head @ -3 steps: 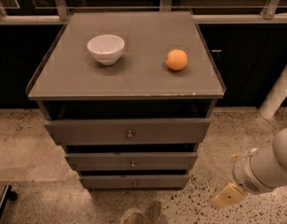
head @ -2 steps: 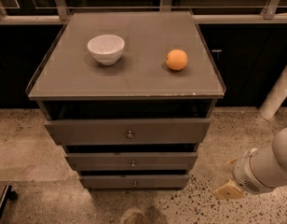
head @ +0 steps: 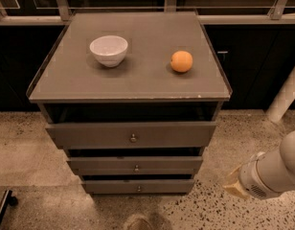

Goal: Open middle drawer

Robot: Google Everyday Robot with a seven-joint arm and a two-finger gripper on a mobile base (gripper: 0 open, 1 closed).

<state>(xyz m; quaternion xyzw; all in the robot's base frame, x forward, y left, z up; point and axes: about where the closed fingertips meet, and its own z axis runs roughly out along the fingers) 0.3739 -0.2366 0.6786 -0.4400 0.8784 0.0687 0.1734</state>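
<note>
A grey-brown cabinet stands in the middle with three drawers stacked one above the other. The middle drawer has a flat front with one small round metal knob. It sits between the tallest drawer above and the narrowest drawer below. My gripper shows as a yellowish end on the white arm at the lower right. It is to the right of the cabinet, about level with the lowest drawer, apart from all the drawers and the knob.
A white bowl and an orange sit on the cabinet top. Dark cabinets and a metal rail run behind. A white post stands at the right. Speckled floor surrounds the cabinet.
The arm's end has stayed about where it was, but its fingers have moved closer together. The drawers, bowl and orange have not moved.
</note>
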